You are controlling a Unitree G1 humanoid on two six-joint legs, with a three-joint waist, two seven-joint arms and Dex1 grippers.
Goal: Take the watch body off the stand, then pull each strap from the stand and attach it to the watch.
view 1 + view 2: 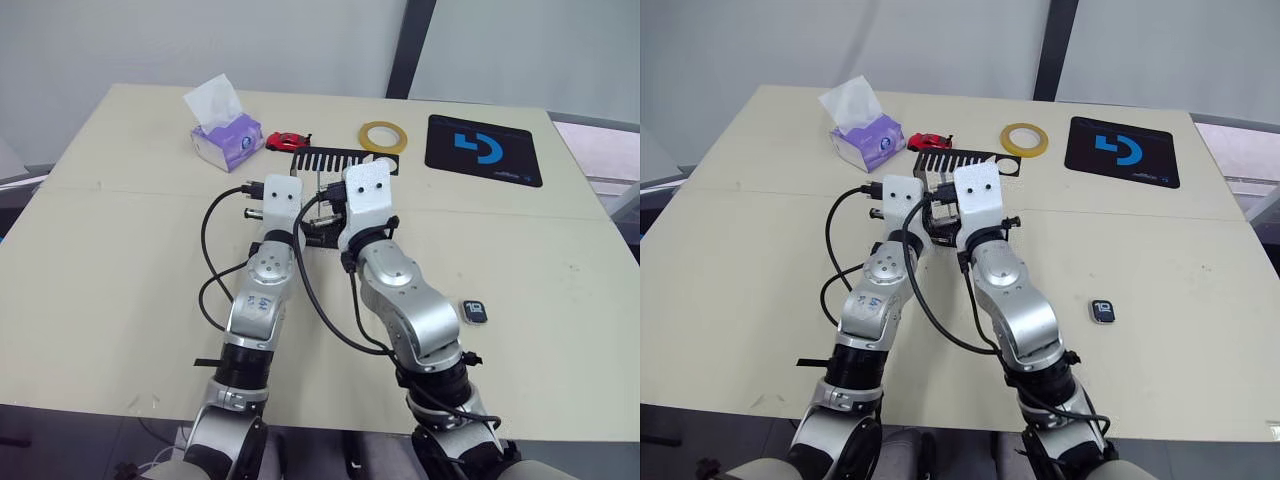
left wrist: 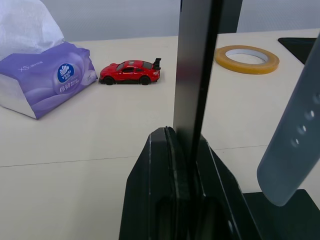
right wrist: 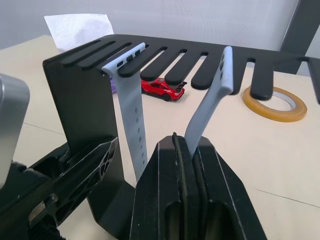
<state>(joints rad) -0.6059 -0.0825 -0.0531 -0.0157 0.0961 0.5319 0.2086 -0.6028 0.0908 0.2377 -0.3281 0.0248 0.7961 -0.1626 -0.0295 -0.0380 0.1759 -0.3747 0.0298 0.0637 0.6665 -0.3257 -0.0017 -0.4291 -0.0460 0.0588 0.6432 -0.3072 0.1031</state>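
Observation:
The black stand (image 1: 330, 160) is at the middle back of the table, and both grippers are at it. My left gripper (image 2: 182, 137) is shut on the stand's narrow upright (image 2: 195, 75). Two pale blue-grey straps hang from the comb slots of the top plate (image 3: 170, 52). My right gripper (image 3: 187, 142) is shut on the lower end of one strap (image 3: 212, 107). The other strap (image 3: 132, 110) hangs free beside it, closer to the upright. The watch body (image 1: 474, 311) lies flat on the table to the right of my right arm, screen up.
Behind the stand there are a purple tissue pack (image 1: 225, 135), a red toy car (image 1: 288, 141) and a yellow tape ring (image 1: 383, 136). A black mat with a blue logo (image 1: 484, 149) lies at the back right.

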